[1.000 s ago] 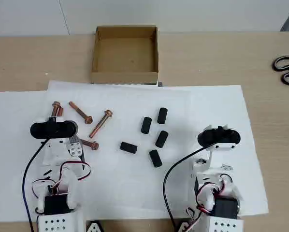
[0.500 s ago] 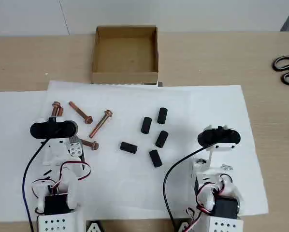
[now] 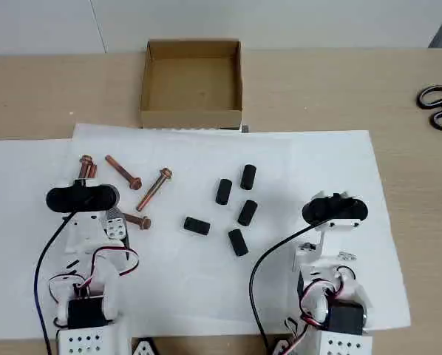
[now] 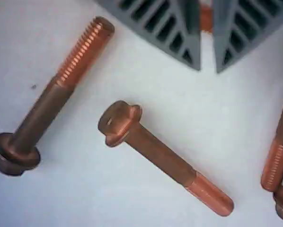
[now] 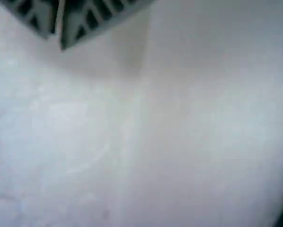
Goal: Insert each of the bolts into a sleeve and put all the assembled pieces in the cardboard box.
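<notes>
Several copper bolts (image 3: 123, 171) lie on the white paper at the left, and several black sleeves (image 3: 223, 191) lie apart near the middle. The empty cardboard box (image 3: 191, 117) stands at the far side. My left arm (image 3: 82, 198) hangs over the bolts. Its gripper (image 4: 207, 66) is shut to a thin slit just above the paper, and a bit of copper shows through the slit. Loose bolts (image 4: 160, 156) lie close in front of it, none held. My right arm (image 3: 334, 211) stands right of the sleeves, its gripper (image 5: 56, 40) shut over bare paper.
The white paper (image 3: 310, 155) covers most of the wooden table. Black scissors (image 3: 439, 103) lie at the far right edge. Cables run from both arm bases at the near edge.
</notes>
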Robot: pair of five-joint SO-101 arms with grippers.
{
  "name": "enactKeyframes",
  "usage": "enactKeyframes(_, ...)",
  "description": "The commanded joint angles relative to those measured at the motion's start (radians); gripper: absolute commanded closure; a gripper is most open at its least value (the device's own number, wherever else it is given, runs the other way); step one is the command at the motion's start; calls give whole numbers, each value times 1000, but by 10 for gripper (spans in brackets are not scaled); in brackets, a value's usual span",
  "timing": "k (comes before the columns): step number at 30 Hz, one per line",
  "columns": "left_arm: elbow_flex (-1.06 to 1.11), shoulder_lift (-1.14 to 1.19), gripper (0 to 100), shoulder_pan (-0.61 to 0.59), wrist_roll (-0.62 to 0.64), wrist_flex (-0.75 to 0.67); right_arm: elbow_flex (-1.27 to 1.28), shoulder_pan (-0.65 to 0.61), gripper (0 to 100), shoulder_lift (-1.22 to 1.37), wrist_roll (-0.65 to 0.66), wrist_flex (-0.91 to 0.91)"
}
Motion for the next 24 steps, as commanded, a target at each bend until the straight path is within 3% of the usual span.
enactKeyframes(1, -7, -11, 993, -2, 5, 2, -6, -4, 995, -10, 11, -18)
enactKeyframes(24, -64, -11, 990, 51, 3, 34, -6, -4, 995, -10, 11, -18)
